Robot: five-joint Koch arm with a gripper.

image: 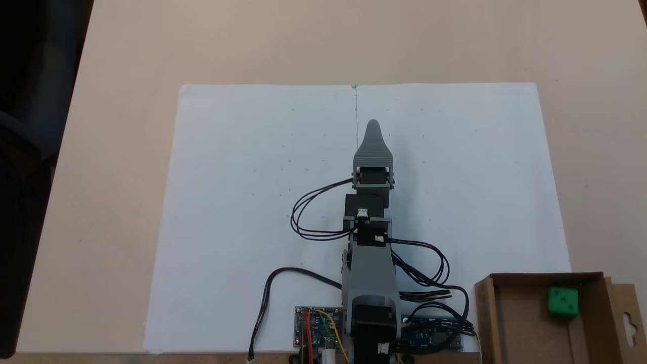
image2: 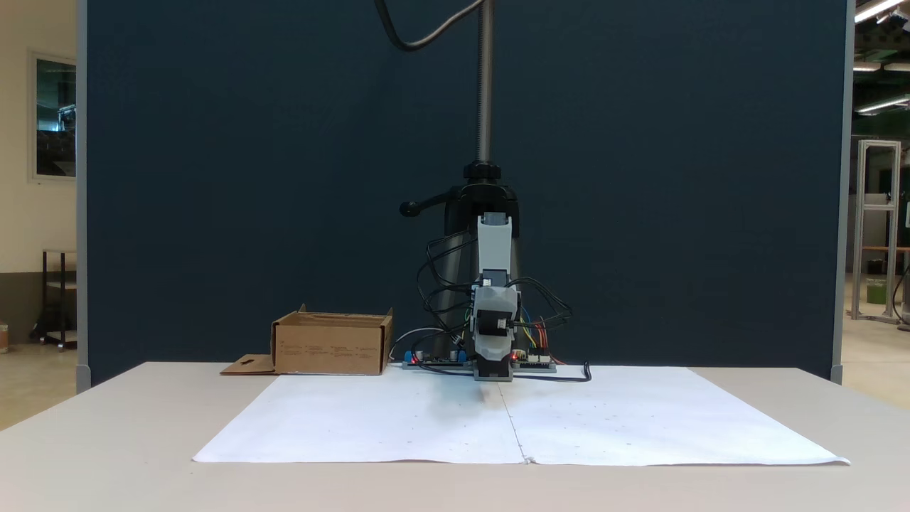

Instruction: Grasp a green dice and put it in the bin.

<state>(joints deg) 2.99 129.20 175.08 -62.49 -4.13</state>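
Looks basically done: the green dice (image: 563, 302) sits inside the bin (image: 515, 323) at the counter (image: 121, 151) corner. Arm's stretched over paper, fingers (image: 373, 127) stacked, can't tell their state. Next: nothing.

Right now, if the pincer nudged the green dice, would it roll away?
Probably not far. The green dice is a cube with flat faces, so it would likely slide or tumble once. It also sits inside the bin, whose raised walls should stop it. It looks small, so probably light.
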